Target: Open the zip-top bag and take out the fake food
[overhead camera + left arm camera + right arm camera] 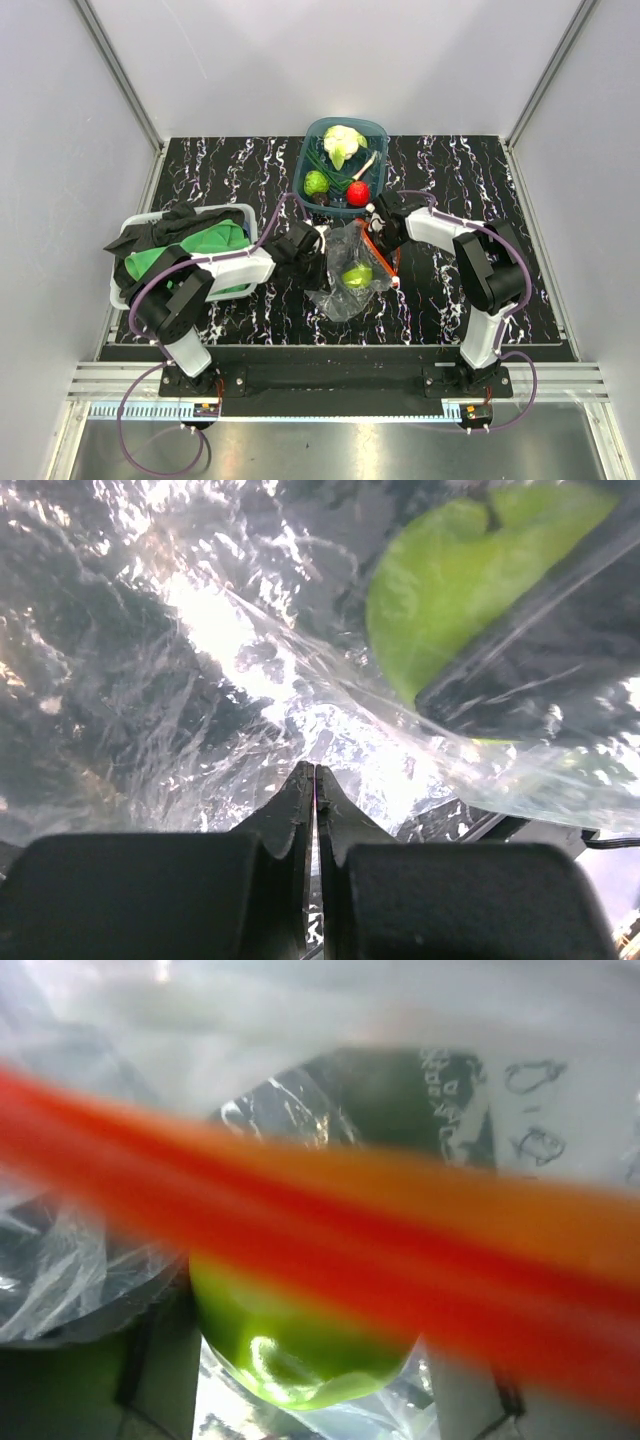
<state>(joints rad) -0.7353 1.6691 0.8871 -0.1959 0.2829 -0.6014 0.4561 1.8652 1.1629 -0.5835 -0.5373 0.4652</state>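
Black white-veined marble tabletop (230, 170), pale grey walls (330, 60). My left gripper (318, 241) pinching the clear crinkly zip-top bag (343, 298) at its ten o'clock; right gripper (375, 232) reaching in past the orange-red zip strip (330, 1240) at one o'clock, fingers around the green plastic apple (357, 275) inside.

Centre frame from above, the zip-top bag (340, 290) lies on the table (460, 170) with an apple (357, 275) inside. Behind it, upper centre, a tub (303, 160) holds the cauliflower (343, 142), a ridged round piece (316, 182) and a berry-like piece (358, 193). At left, a basket (232, 210) holds a cloth (215, 245). The left gripper (318, 240) meets the bag's left edge, the right gripper (372, 228) its upper right.
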